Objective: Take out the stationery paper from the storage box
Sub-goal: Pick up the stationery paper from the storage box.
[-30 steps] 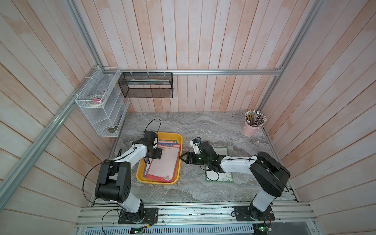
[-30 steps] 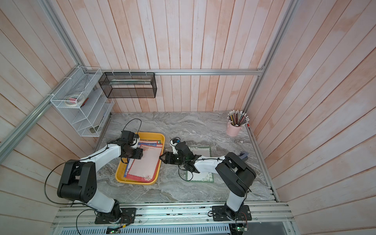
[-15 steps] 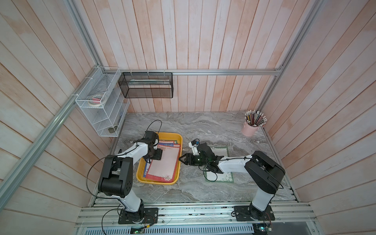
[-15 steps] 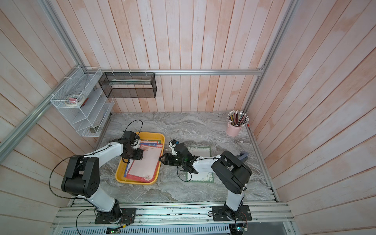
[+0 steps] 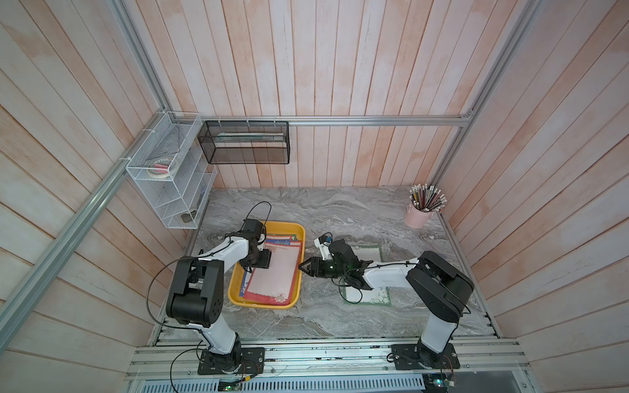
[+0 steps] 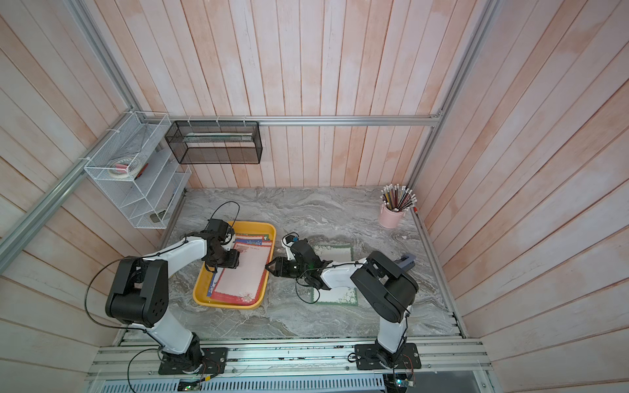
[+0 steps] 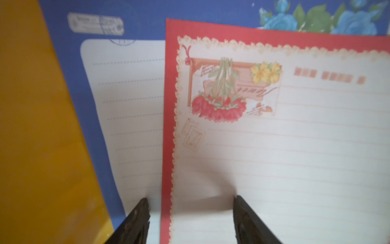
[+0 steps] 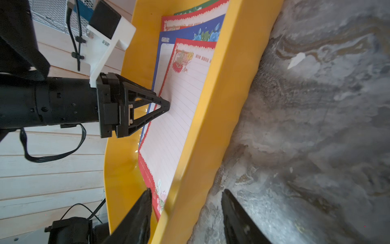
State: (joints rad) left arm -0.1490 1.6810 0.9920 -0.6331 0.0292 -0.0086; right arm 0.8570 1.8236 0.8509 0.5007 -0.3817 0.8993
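Note:
The yellow storage box [image 5: 260, 304] [image 6: 224, 304] lies left of centre on the marble table in both top views. It holds a stack of stationery paper, with a red-bordered sheet [image 5: 275, 277] [image 7: 274, 147] [image 8: 179, 118] on top of a blue-bordered one [image 7: 126, 105]. My left gripper [image 5: 263, 260] [image 7: 191, 198] is open, tips down on the stack and straddling the red sheet's left edge. My right gripper [image 5: 303, 267] [image 8: 186, 190] is open astride the box's right wall [image 8: 221, 105], one finger inside by the red sheet's corner and one outside over the table.
A green-bordered sheet [image 5: 369, 253] lies on the table under my right arm. A pink cup of pencils [image 5: 417, 217] stands at the back right. A white wire rack [image 5: 170, 190] and a black mesh basket [image 5: 243, 143] hang on the walls.
My right gripper's jaws have narrowed over the box's right wall. The left gripper's jaws have narrowed slightly on the stack.

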